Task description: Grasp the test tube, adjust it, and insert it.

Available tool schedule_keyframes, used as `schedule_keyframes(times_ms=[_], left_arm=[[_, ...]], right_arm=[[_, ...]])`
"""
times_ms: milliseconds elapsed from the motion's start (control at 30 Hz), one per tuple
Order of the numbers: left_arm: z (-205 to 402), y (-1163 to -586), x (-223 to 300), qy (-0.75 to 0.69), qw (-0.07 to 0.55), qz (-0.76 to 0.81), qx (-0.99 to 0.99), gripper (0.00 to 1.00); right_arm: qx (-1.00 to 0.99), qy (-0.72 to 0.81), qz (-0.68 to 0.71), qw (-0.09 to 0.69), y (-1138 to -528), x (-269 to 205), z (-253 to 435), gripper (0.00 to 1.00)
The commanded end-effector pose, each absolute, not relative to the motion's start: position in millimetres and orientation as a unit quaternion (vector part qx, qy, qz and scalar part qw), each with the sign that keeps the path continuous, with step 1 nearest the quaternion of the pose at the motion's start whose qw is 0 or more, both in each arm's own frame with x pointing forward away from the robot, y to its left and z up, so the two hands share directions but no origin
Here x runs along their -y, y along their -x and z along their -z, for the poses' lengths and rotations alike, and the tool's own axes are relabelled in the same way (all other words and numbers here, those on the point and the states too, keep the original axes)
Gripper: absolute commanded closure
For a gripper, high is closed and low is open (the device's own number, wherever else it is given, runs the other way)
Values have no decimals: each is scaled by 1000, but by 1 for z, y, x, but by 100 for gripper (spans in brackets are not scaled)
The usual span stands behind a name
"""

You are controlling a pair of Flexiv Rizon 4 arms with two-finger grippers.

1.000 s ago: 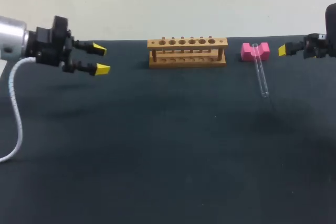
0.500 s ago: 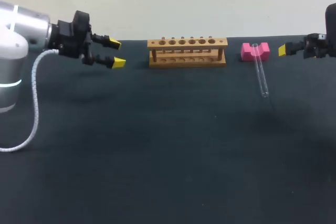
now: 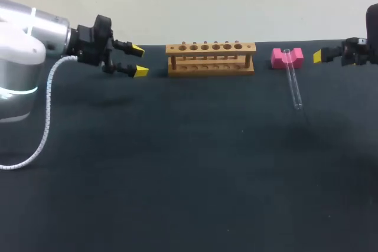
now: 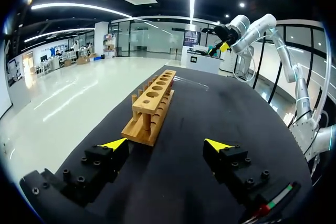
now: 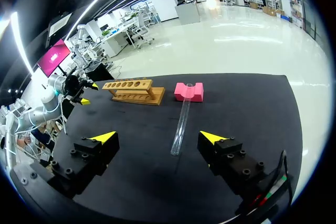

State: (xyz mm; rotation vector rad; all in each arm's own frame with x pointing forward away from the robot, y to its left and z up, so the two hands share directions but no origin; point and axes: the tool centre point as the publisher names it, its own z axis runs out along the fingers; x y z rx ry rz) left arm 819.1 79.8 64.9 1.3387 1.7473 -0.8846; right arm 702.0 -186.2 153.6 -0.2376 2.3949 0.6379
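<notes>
Test tube (image 3: 293,84) lies untouched at about 2 o'clock on the desk (image 3: 177,175). One end is propped in the notch of the pink block (image 3: 287,58), and the glass slants down from there toward 5 o'clock until its other end rests on the dark surface.

The left arm (image 3: 29,33) comes in from 9 o'clock. The left fingers (image 3: 140,72) are spread apart with nothing between them, just off the 9 o'clock end of the wooden rack (image 3: 211,58). The rack stands at 12 o'clock with its row of holes unfilled. The right fingers (image 3: 317,56) hang at 3 o'clock, near the block; the right wrist view shows them parted and holding nothing, with the tube ahead of them.

The grasp has not begun, and the right side looks better placed for it. A good pick would likely straddle the tube across its length, toward the propped end where there is room under the glass. The fingers should close softly and squarely, since smooth round glass may roll or squirt out. Leaving plenty of tube free beyond the fingers should help with turning it upright for a rack hole.
</notes>
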Motion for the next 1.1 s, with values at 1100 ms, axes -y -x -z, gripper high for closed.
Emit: schedule_keyframes(times_ms=[1100], left_arm=[[-71, -824, -79, -521, 393, 347, -673, 0]], right_arm=[[-908, 79, -230, 342, -707, 180, -152, 0]])
